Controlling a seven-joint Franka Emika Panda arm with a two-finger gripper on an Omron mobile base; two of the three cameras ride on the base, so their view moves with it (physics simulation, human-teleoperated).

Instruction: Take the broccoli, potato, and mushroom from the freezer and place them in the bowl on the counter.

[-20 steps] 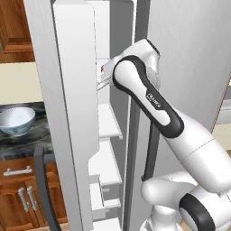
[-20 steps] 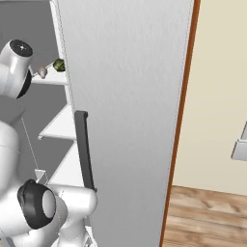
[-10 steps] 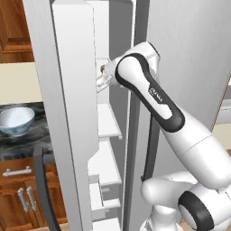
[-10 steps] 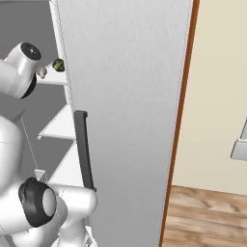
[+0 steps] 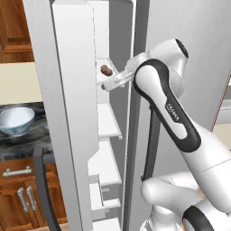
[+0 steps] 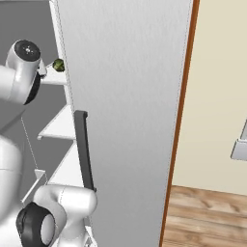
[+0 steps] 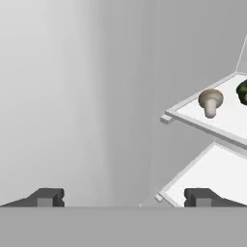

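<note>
Broccoli, potato and mushroom all lie on white freezer shelves, none gripped.

Potato [image 5: 106, 70] rests on an upper shelf [image 5: 104, 77] of the freezer [image 5: 72, 113], close to where the arm's hand reaches in. From the hand view, the mushroom [image 7: 210, 101] stands on a white shelf with the broccoli [image 7: 242, 91] just beside it at the frame's edge; the right base view shows the broccoli [image 6: 59, 65] at a shelf's end. The gripper [image 7: 123, 198] has its 2 fingertips [image 7: 46, 198] spread far apart with nothing between them, pointing at the grey inner wall. The bowl [image 5: 16, 120] sits on the dark marbled counter [image 5: 22, 142], well apart from the freezer shelves.
</note>
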